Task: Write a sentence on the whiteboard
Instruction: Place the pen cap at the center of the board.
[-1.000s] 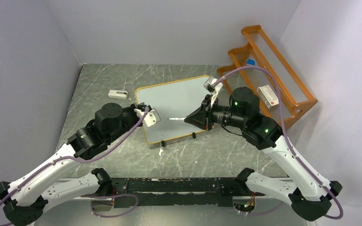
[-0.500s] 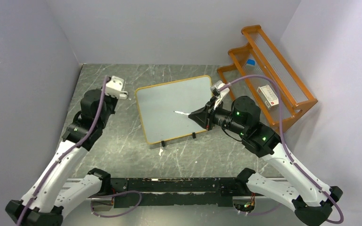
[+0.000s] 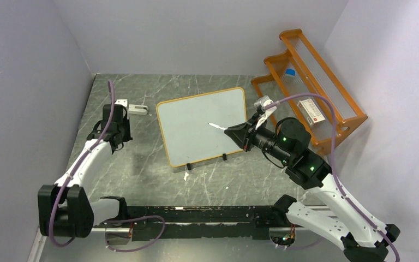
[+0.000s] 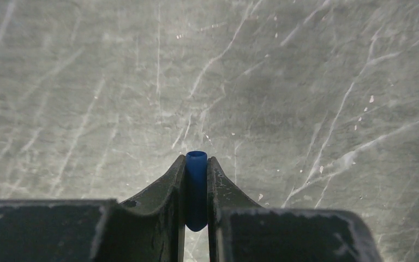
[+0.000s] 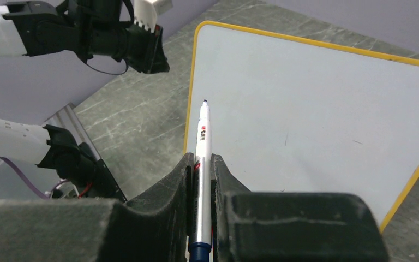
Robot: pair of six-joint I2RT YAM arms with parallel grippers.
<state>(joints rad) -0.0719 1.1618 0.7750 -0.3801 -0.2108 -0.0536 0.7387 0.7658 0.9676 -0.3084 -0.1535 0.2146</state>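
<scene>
The whiteboard [image 3: 196, 123] with its orange frame stands tilted mid-table on two black feet; its face [image 5: 316, 103] is blank and no sentence shows. My right gripper [image 3: 235, 131] [image 5: 201, 159] is shut on a white marker [image 5: 202, 136] with a blue rear end. The uncapped tip [image 3: 210, 124] hovers over the board's middle. My left gripper [image 3: 119, 140] [image 4: 196, 159] hangs over bare table well left of the board, shut on the marker's blue cap [image 4: 196, 188].
A small white eraser [image 3: 136, 109] lies by the board's far left corner, close to my left wrist. An orange rack [image 3: 327, 117] at the back right holds a white box [image 3: 309, 112]. A white scrap [image 3: 186, 176] lies before the board. Walls close in left and right.
My left arm swung away from the board's left edge to the left side of the table. My right gripper drew back right, and the marker tip moved farther up the board.
</scene>
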